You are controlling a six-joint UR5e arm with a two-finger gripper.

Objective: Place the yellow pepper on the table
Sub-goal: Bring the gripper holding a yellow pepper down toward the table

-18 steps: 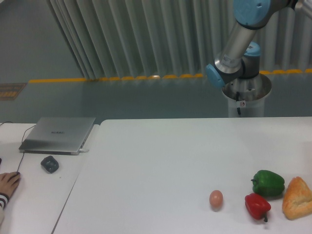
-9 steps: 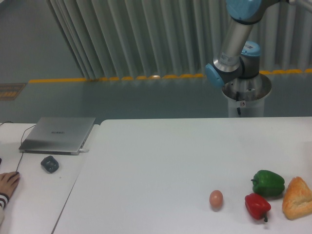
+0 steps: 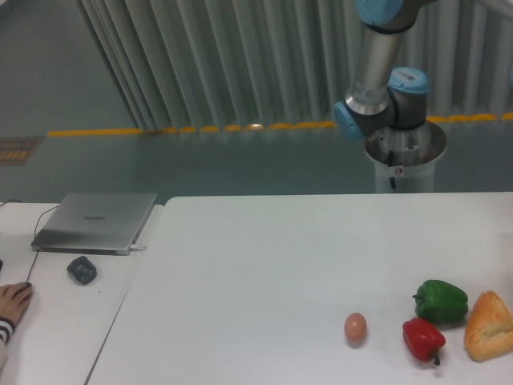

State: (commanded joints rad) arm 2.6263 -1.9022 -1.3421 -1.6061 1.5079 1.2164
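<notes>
Left desk [image 3: 48, 321]: closed silver laptop [image 3: 96, 221], dark mouse [image 3: 82, 269] near it, a person's hand [image 3: 12, 303] at the edge. Table [image 3: 264, 265], right end: brown egg [image 3: 355, 326]; red pepper [image 3: 423, 339] just beside green pepper [image 3: 442, 301]; bread piece [image 3: 490, 326] at the frame edge. Robot arm [image 3: 377, 64] rises behind, running out of frame. Gripper: out of view, state cannot be told. Yellow pepper: not visible.
</notes>
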